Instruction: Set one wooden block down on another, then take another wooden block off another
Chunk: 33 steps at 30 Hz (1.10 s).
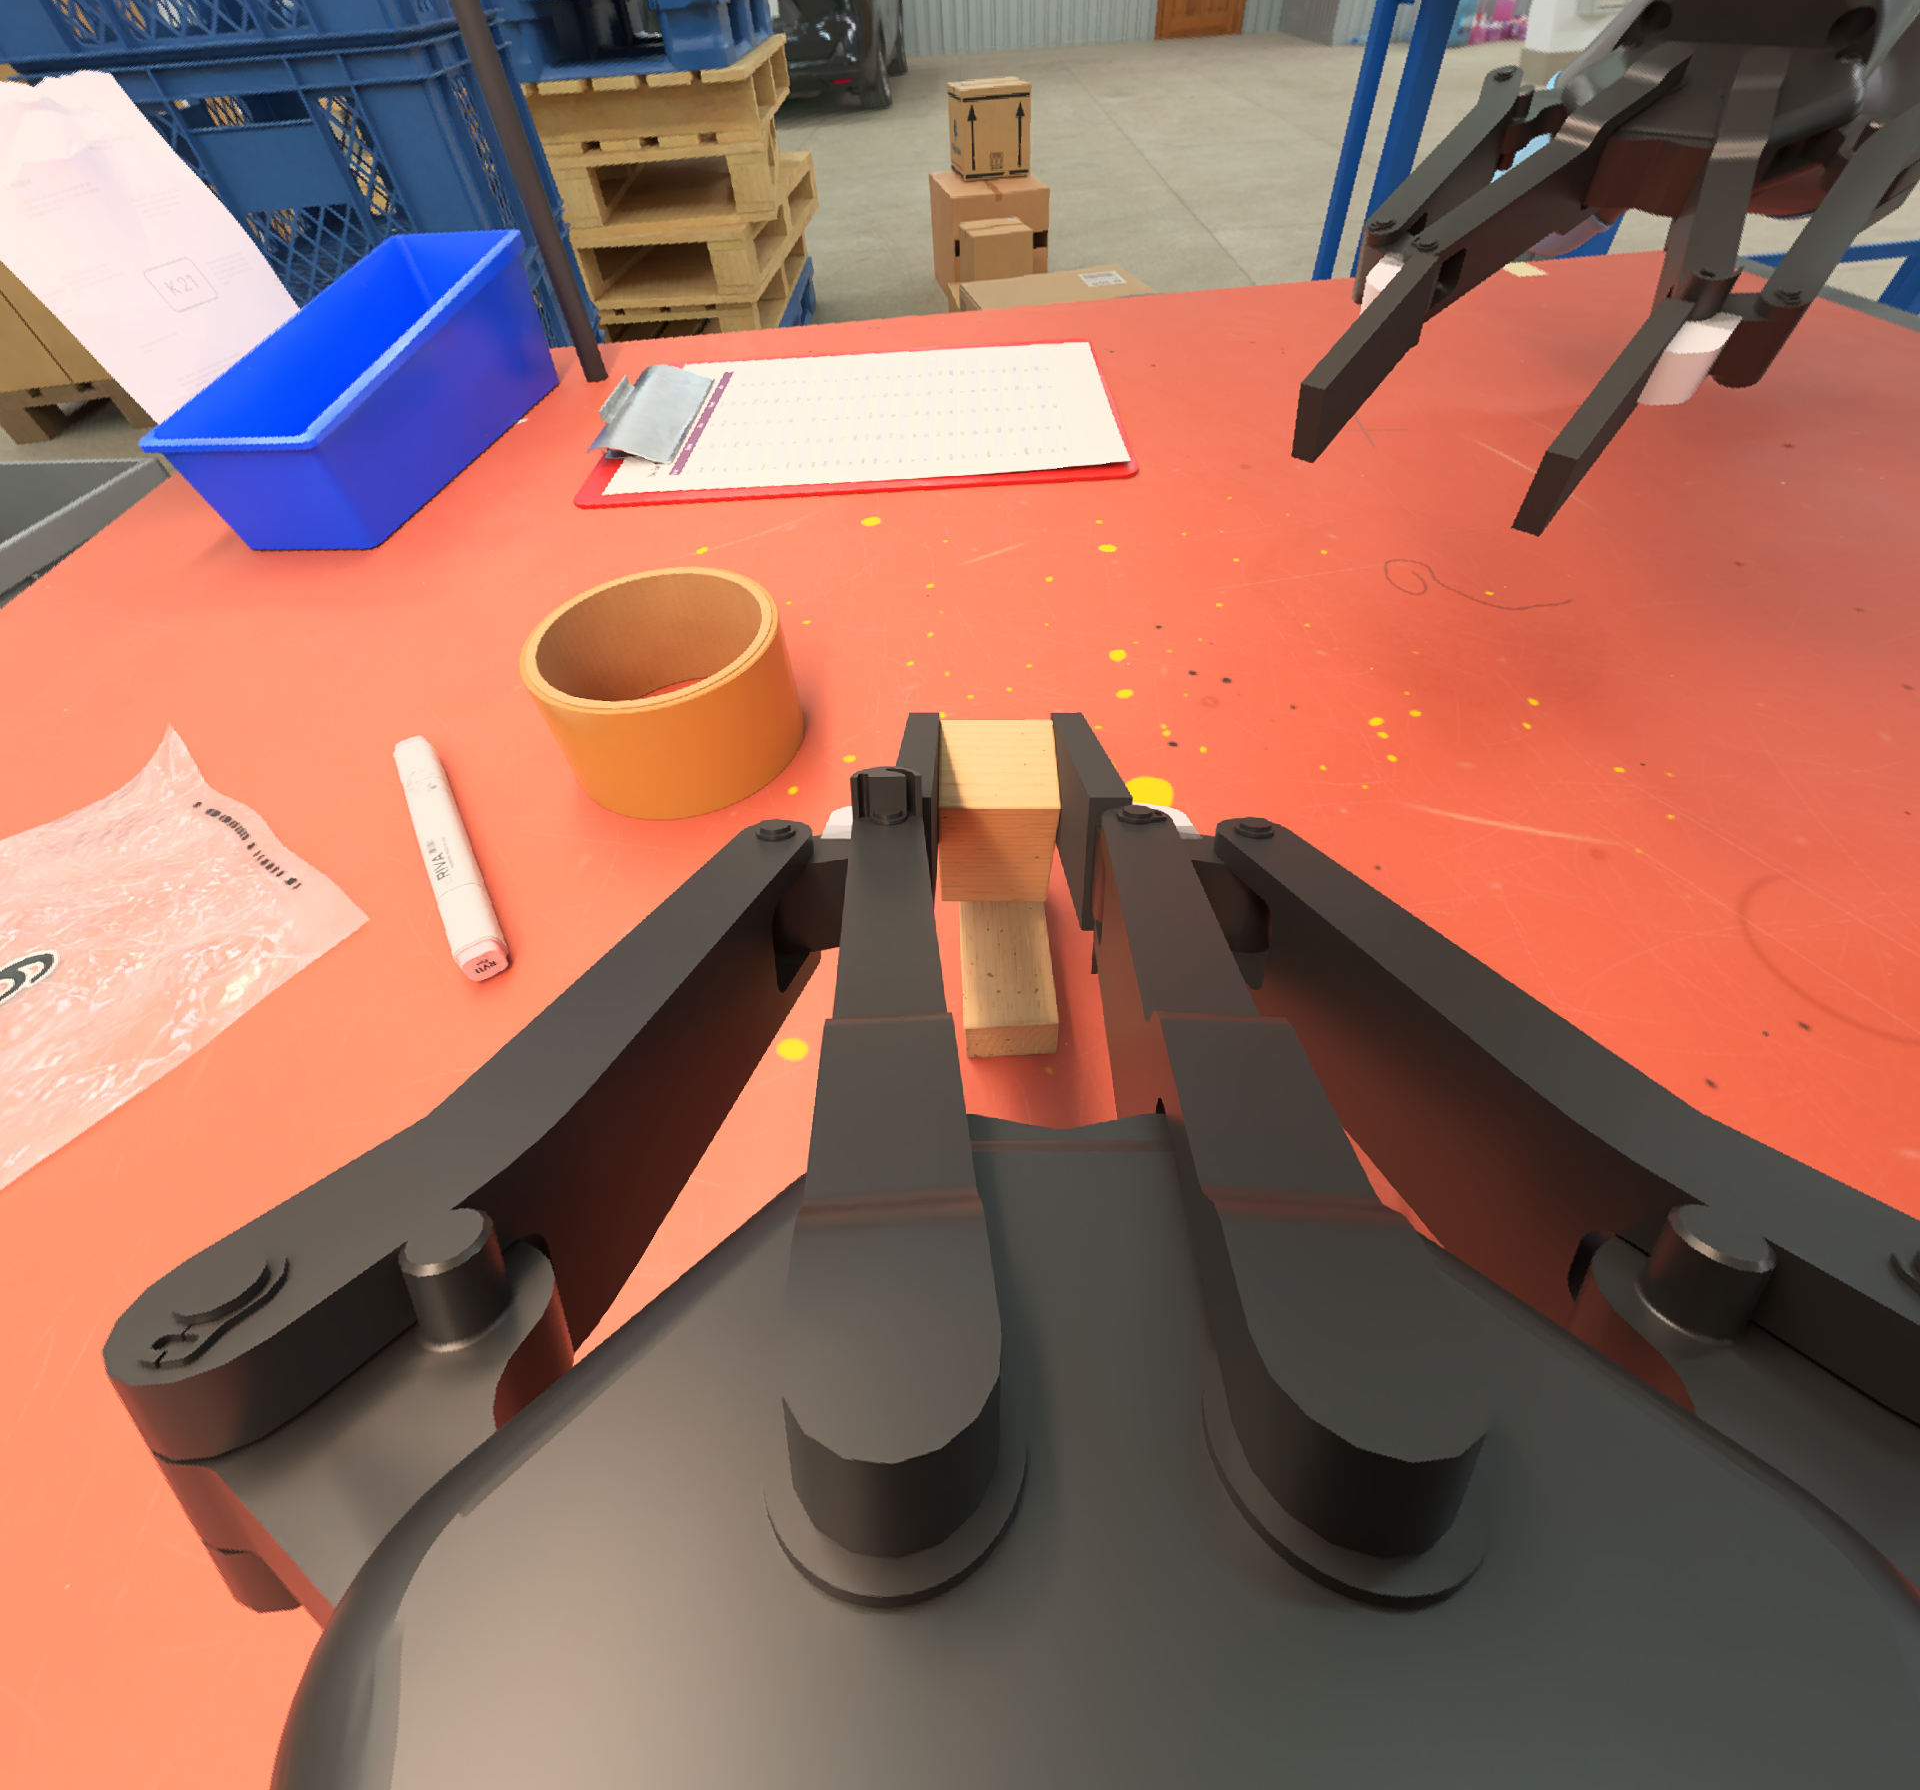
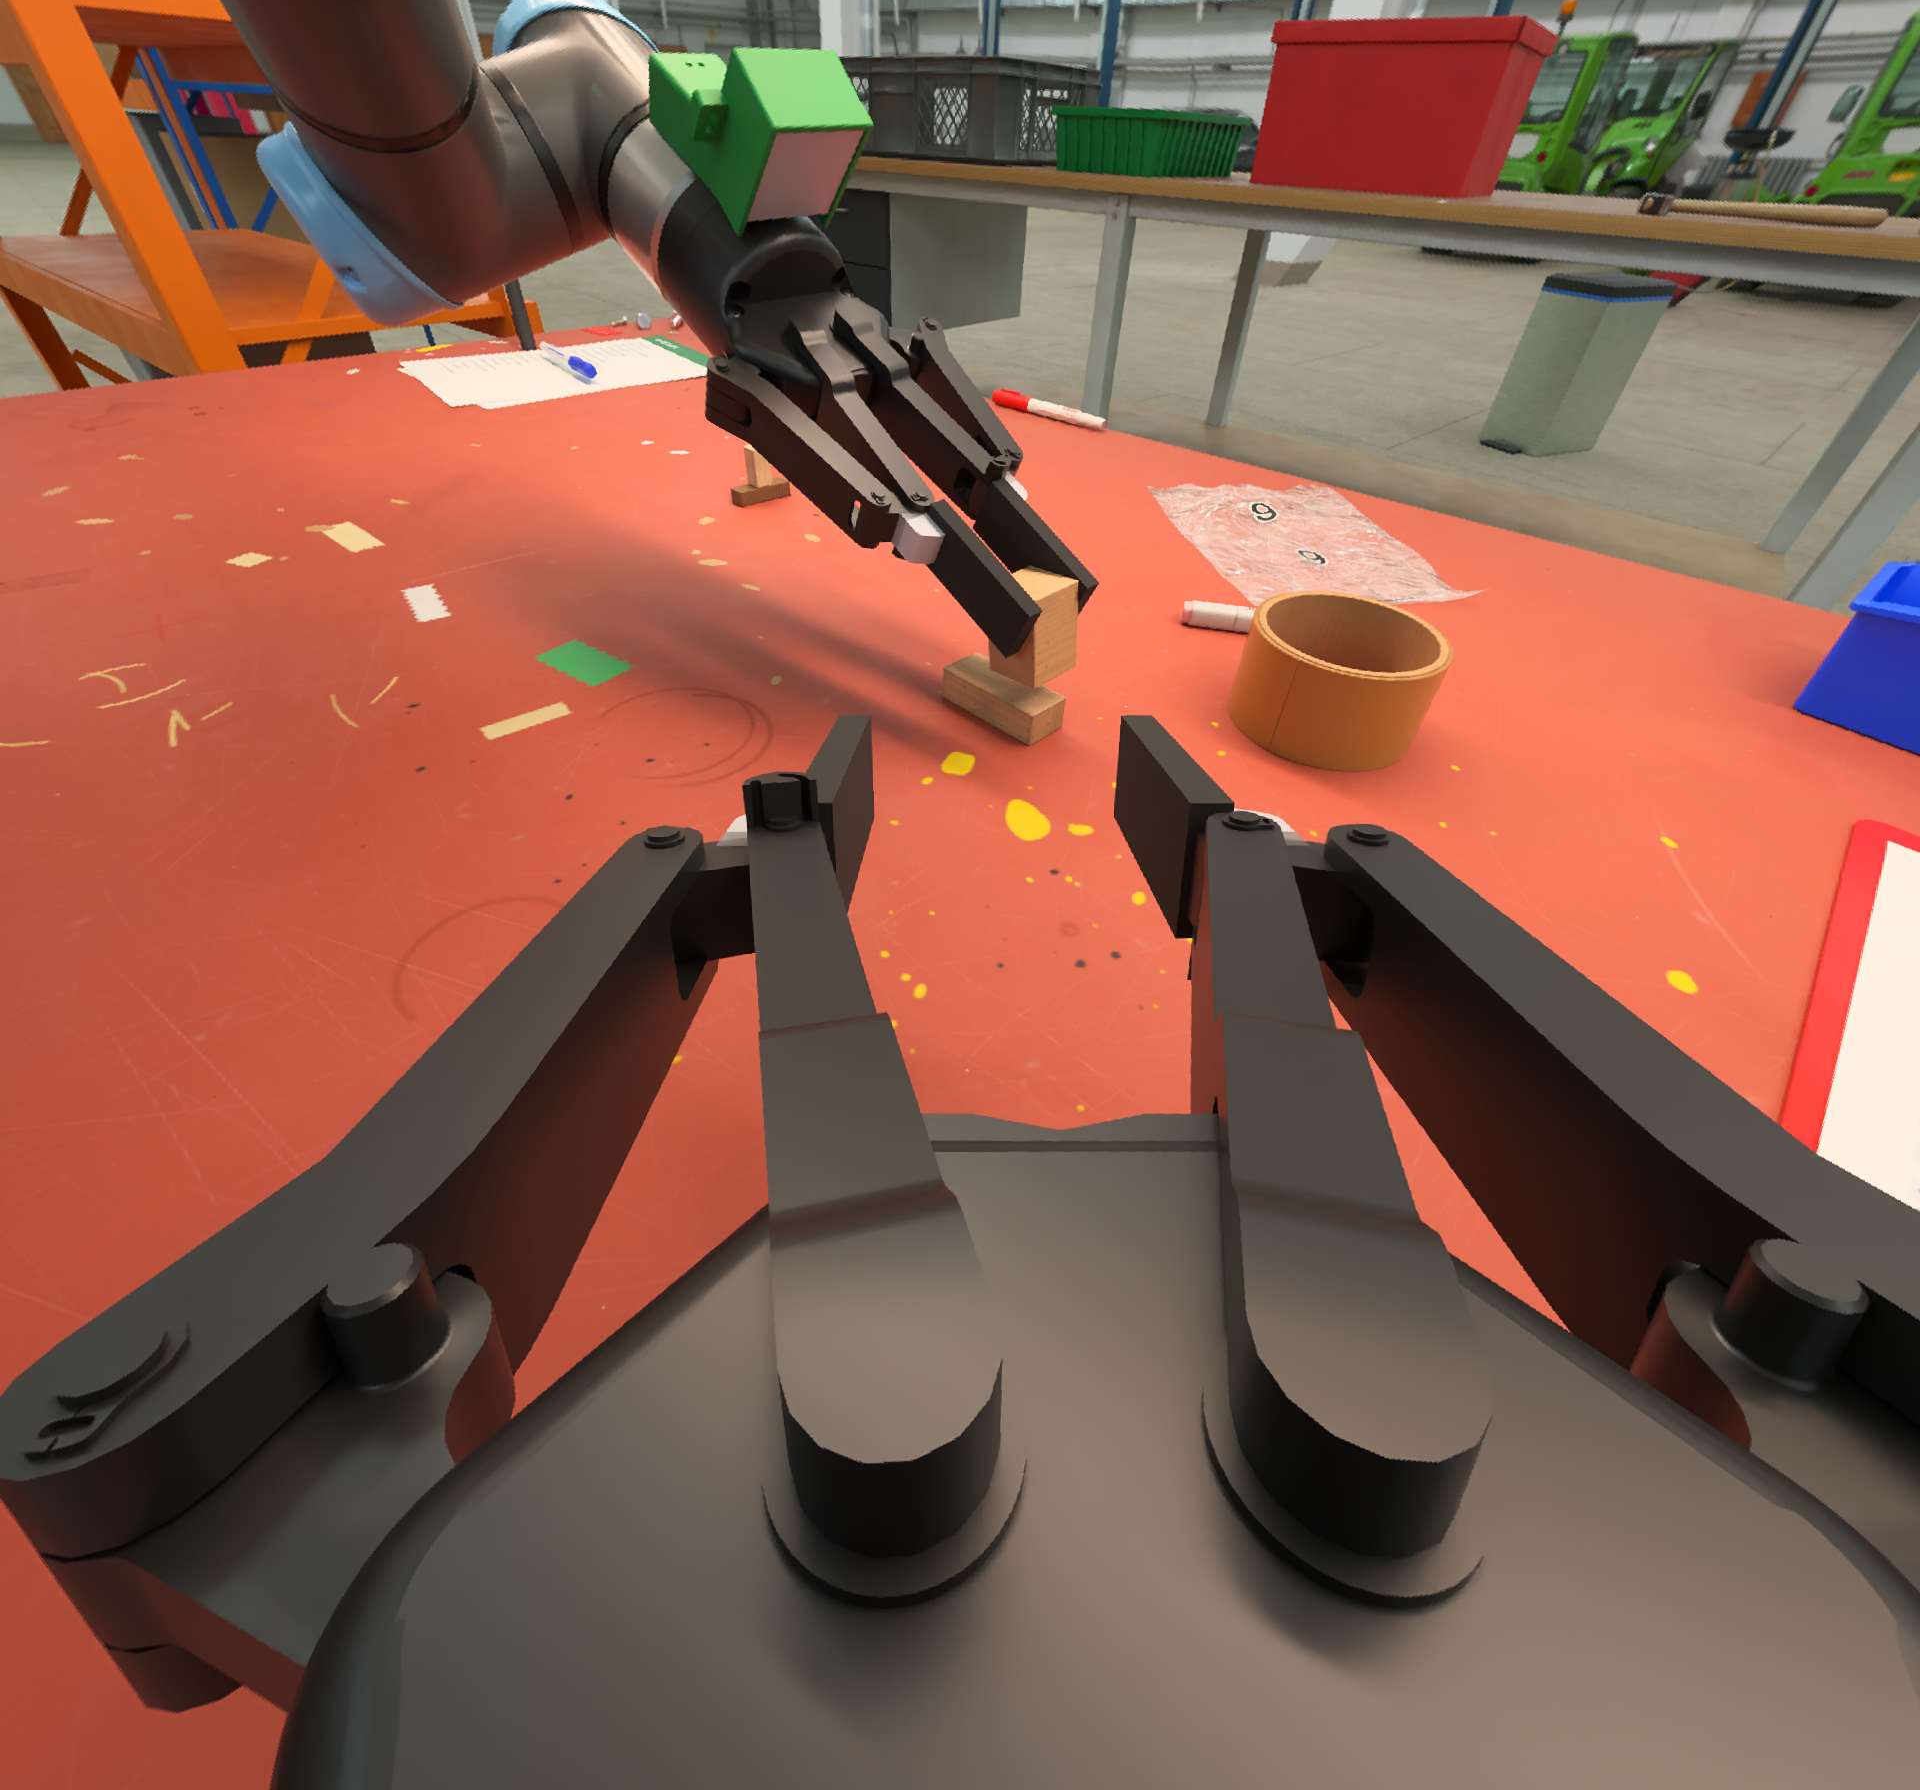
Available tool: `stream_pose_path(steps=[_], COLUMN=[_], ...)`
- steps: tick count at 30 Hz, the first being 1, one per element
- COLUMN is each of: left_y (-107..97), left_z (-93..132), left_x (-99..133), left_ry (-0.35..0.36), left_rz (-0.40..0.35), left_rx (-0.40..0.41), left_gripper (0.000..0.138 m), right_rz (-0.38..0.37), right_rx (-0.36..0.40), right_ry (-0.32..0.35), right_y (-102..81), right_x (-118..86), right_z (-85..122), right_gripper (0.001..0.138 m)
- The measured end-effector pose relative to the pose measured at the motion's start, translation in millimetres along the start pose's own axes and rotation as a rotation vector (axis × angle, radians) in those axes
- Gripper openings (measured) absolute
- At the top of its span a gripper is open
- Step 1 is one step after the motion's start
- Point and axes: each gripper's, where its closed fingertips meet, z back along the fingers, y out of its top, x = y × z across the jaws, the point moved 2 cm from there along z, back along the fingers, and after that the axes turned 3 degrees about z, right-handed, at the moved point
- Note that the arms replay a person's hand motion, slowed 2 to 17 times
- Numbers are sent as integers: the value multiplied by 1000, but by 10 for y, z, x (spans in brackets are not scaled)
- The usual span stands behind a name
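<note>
I'm holding the left gripper (image 1: 1000, 784) clamped on a cube (image 1: 997, 810), cube sitting on a flat block (image 1: 1008, 977) directly beneath its fingertips on the desk (image 1: 1455, 805), right gripper (image 2: 992, 810) hovering wide open and empty, blocks just ahead of it

Tape roll (image 1: 665, 691): beside white marker (image 1: 449, 857)
Blue bin (image 1: 353, 390): left of red clipboard (image 1: 862, 421)
Plastic bag (image 1: 135, 919): table's left edge
</note>
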Motion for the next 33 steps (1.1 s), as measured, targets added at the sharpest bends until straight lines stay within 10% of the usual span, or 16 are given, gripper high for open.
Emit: stream_pose_path(steps=[33], left_y=[-11], left_z=[-137], left_x=[-23], left_ry=[16], left_rz=[-35], left_rx=[-53], left_gripper=[28], right_rz=[-8], right_rx=[-13], right_ry=[14], right_y=[-60], right_x=[-12], right_z=[-64], right_gripper=[63])
